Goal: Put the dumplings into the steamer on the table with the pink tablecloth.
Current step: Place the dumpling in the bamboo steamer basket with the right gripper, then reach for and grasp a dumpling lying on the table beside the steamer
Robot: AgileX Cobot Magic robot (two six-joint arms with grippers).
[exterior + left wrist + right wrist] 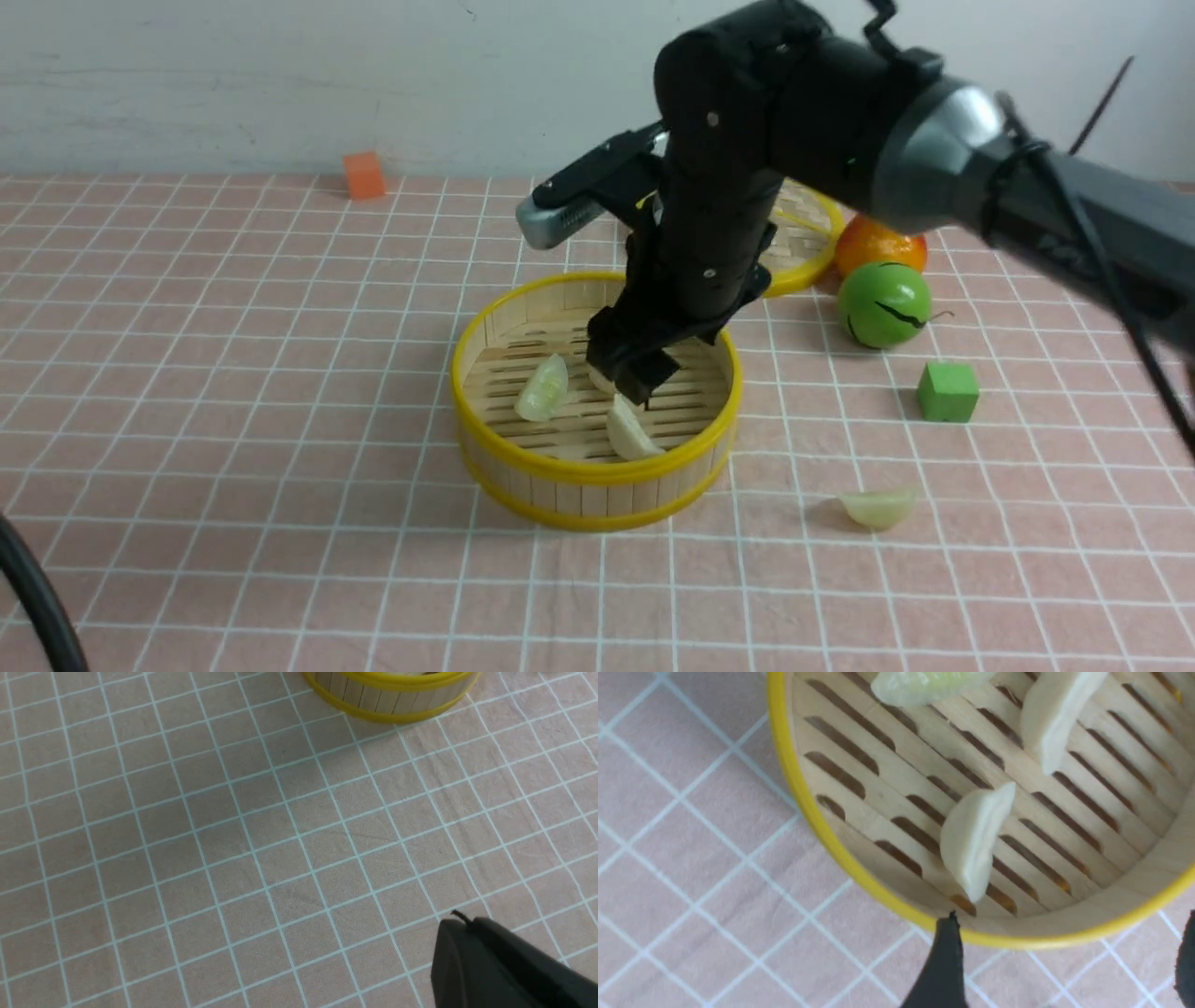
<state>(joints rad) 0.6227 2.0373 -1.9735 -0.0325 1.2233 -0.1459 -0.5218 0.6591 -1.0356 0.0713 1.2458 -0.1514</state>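
**Dumplings (pixel 541 387): three in the steamer (pixel 581 493), one out on the tablecloth (pixel 233 420)**

All four are small pale crescents, two in the steamer plain white, the other two with a green tinge and slightly translucent. The left dumpling (pixel 544 392) shows faint ridges along its curved edge.

The steamer is a round, shallow bamboo basket with yellow rims and a slatted wooden floor. It stands near the middle of the table (pixel 140 569). Three dumplings are inside it. The left dumpling lies on the slats on the robot's left side. The front dumpling (pixel 631 432) leans against the near wall. The third dumpling (pixel 971 840) sits under the right gripper (pixel 637 371). It is tipped on edge and a little blurred, but it rests on the slats. The fourth dumpling (pixel 878 507) lies on the cloth to the right of the steamer and nearer the robot, apart from the basket.

The right gripper is above the steamer's rim. Its fingers (pixel 943 966) are spread wide with nothing between them.

Only one dark finger of the left gripper (pixel 490 961) shows, over bare cloth with the steamer's wall at the far edge of that view. This gripper is closed.

Behind the steamer a flat woven lid (pixel 810 238) with a yellow rim lies mostly hidden by the arm. An orange fruit (pixel 887 245) and a green ball (pixel 884 303) sit just beside it. A green cube (pixel 948 392) is nearer the robot, and an orange cube (pixel 364 175) is far back on the left.
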